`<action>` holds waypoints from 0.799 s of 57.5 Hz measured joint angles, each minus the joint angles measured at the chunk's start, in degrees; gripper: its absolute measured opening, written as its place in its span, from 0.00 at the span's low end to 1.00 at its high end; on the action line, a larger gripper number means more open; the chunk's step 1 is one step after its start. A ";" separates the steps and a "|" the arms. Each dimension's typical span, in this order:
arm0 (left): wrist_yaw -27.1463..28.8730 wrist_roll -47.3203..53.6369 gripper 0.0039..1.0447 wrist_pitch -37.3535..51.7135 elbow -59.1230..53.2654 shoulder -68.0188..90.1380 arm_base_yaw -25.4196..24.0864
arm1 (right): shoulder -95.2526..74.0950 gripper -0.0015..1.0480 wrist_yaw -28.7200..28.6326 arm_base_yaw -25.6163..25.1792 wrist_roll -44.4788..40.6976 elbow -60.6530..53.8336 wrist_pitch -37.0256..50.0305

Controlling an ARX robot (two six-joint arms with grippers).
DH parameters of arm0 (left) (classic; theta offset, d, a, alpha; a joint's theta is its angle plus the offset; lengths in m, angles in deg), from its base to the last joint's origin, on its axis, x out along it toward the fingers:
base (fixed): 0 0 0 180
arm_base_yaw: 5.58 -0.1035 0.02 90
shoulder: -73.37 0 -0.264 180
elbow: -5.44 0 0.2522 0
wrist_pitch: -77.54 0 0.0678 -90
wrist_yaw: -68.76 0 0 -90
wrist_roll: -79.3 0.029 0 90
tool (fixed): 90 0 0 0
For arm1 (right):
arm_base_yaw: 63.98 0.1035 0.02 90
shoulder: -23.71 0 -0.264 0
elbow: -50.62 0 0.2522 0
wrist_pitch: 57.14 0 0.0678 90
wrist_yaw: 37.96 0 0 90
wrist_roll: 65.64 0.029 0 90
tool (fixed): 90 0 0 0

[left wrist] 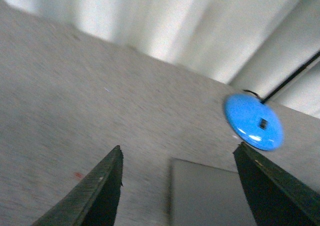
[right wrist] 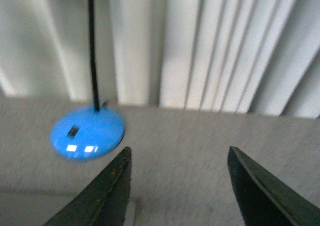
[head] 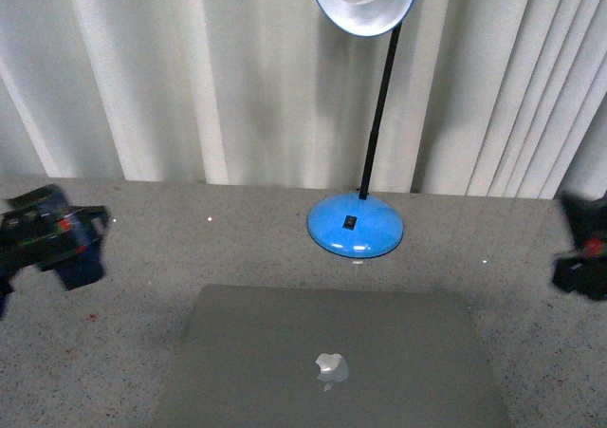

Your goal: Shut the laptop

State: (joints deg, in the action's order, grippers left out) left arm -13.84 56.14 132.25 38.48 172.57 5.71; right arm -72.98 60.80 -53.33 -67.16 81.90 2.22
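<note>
Front view: closed laptop point(head: 285, 352) on speckled grey table point(head: 190, 248), white curtain point(head: 190, 67) behind

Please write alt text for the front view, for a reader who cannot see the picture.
A silver-grey laptop lies closed on a grey table, apple logo up. Behind it stands a blue desk lamp before white curtains. The left gripper and right gripper show blurred at the picture's edges, touching nothing.
</note>
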 joint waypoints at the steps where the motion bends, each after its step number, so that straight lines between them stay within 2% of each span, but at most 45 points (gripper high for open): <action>1: 1.68 3.32 0.62 3.04 -1.42 -0.44 -0.46 | 1.57 0.53 0.44 -0.57 0.20 -1.16 2.27; 3: 2.08 10.34 0.53 8.28 -4.04 -2.73 -1.55 | 4.79 0.44 0.46 -1.53 0.50 -2.62 2.95; 5: 1.70 14.16 0.46 9.79 -5.70 -5.40 -2.08 | 7.13 0.38 0.11 -2.10 0.59 -3.91 2.73; 8: 0.96 17.07 0.37 9.64 -7.48 -8.83 -2.62 | 9.51 0.29 -0.79 -2.60 0.70 -5.62 1.77; 12: -0.48 20.57 0.19 6.71 -10.78 -14.53 -3.85 | 14.73 0.10 -2.27 -3.69 0.72 -8.96 -1.22; 15: -1.03 21.33 0.10 5.05 -12.11 -17.16 -4.52 | 17.42 0.02 -2.64 -4.31 0.68 -10.10 -2.71; 18: -1.40 21.59 0.03 3.30 -13.22 -20.09 -5.14 | 20.24 0.03 -3.08 -4.85 0.83 -11.17 -4.35; 21: -1.92 22.03 0.03 1.09 -14.34 -23.61 -5.70 | 23.67 0.03 -3.63 -5.40 0.87 -12.24 -6.56; 26: -3.23 22.29 0.03 -3.93 -16.11 -30.38 -6.71 | 33.59 0.03 -6.14 -7.19 0.90 -12.87 -16.37; 28: -6.69 22.56 0.03 -6.86 -16.90 -34.01 -9.22 | 37.46 0.03 -8.41 -9.27 0.90 -13.55 -18.80; 34: -6.97 22.62 0.03 -17.07 -16.87 -43.71 -11.08 | 42.82 0.03 -8.44 -10.54 0.92 -14.82 -22.88; 46: -7.39 22.75 0.03 -27.08 -17.64 -56.02 -11.15 | 53.83 0.03 -8.81 -10.54 0.90 -16.68 -32.02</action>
State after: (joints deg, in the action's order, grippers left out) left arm -21.23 78.89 105.17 20.85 116.55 -5.44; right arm -19.14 51.99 -63.86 -66.26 65.22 -29.80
